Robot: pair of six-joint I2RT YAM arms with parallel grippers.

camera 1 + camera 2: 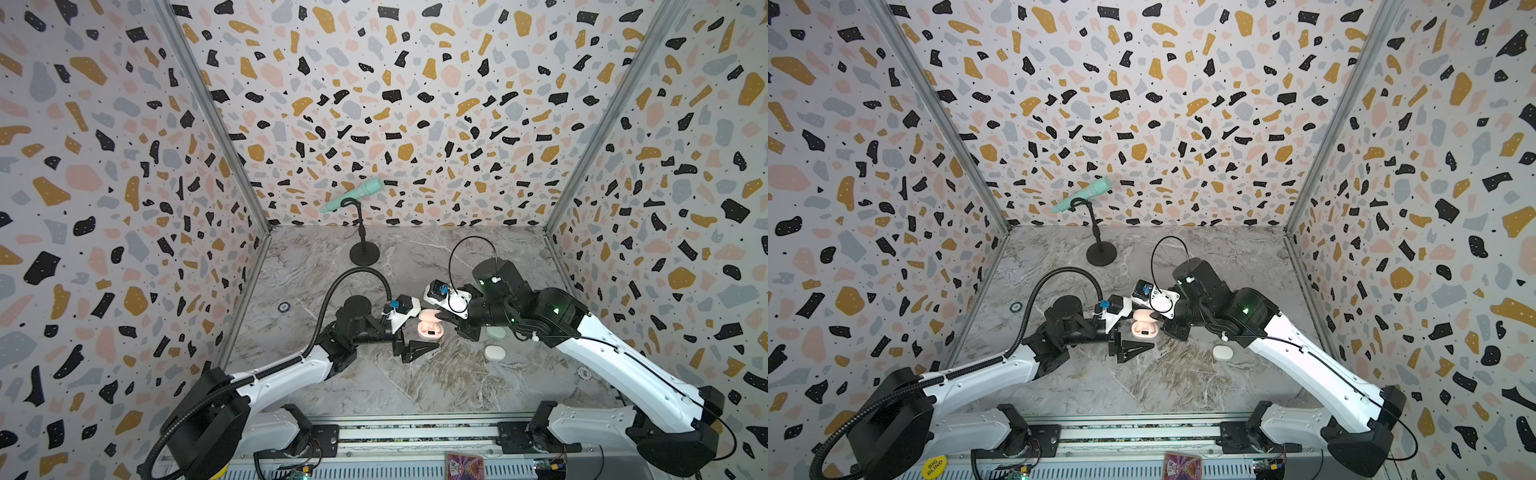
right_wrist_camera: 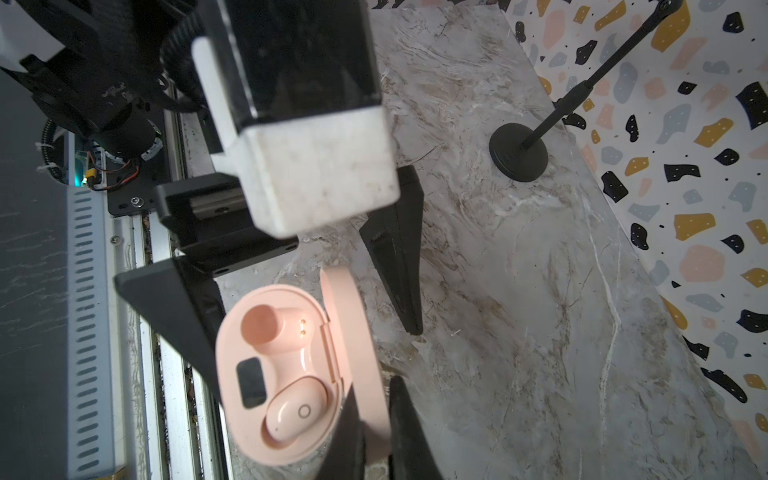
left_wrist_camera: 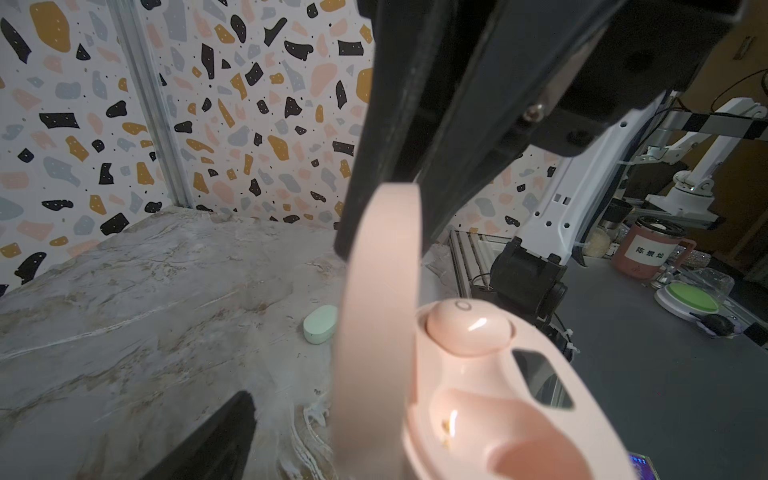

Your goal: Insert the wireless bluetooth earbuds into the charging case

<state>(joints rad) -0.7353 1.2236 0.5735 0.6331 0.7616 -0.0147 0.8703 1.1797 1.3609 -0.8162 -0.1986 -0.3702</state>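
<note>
Right wrist view has the pink charging case (image 2: 291,361) held open above the bench (image 2: 519,291), one pink earbud (image 2: 297,411) seated and the other well (image 2: 266,328) empty; I find no loose bud in any view. The right end effector (image 2: 374,386) is pinched shut on the raised lid (image 2: 357,332), while the left end effector (image 2: 313,353) stands wide open astride the case, gripping nothing. I judge the next bud should descend from above, matched to the empty well's contacts, with the lid clamp steady so the case neither tips nor snaps closed.

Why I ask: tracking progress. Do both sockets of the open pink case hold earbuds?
No, the pink charging case holds one pink earbud; its other socket sits empty.
</note>
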